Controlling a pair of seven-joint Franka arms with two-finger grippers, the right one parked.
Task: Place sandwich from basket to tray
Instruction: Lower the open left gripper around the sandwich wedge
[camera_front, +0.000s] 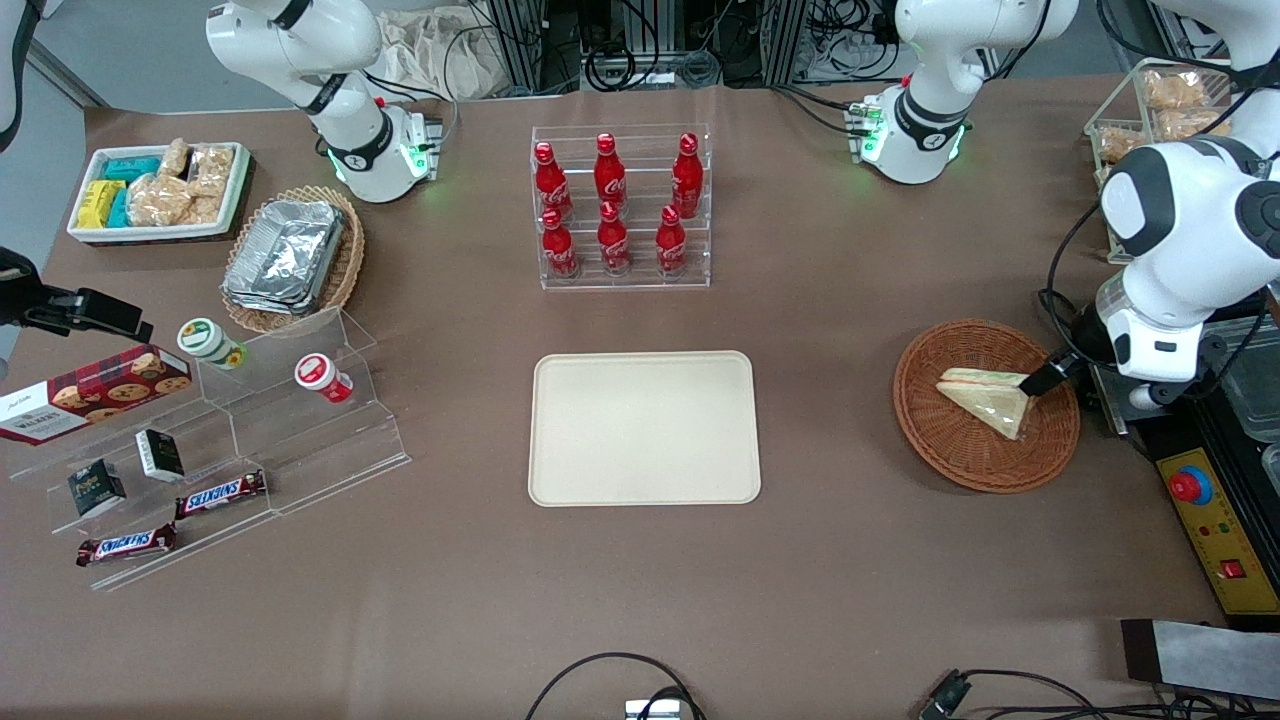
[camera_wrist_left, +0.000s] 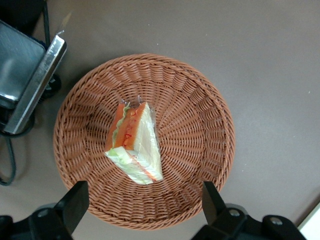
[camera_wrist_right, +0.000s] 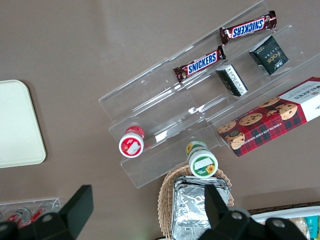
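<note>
The sandwich (camera_front: 988, 398) (camera_wrist_left: 135, 143), a clear-wrapped white wedge with an orange and green filling edge, lies in the round reddish-brown wicker basket (camera_front: 950, 440) (camera_wrist_left: 192, 90) toward the working arm's end of the table. My gripper (camera_front: 1048, 375) (camera_wrist_left: 142, 202) hangs over the basket's rim beside the sandwich, open, its two black fingers (camera_wrist_left: 75, 202) wide apart with nothing between them. The cream tray (camera_front: 644, 428) lies bare at the table's middle.
A clear rack of red cola bottles (camera_front: 615, 205) stands farther from the front camera than the tray. A yellow control box (camera_front: 1215, 525) and black equipment (camera_wrist_left: 22, 70) sit next to the basket. Snack shelves (camera_front: 200, 440) and a foil-container basket (camera_front: 290, 260) lie toward the parked arm's end.
</note>
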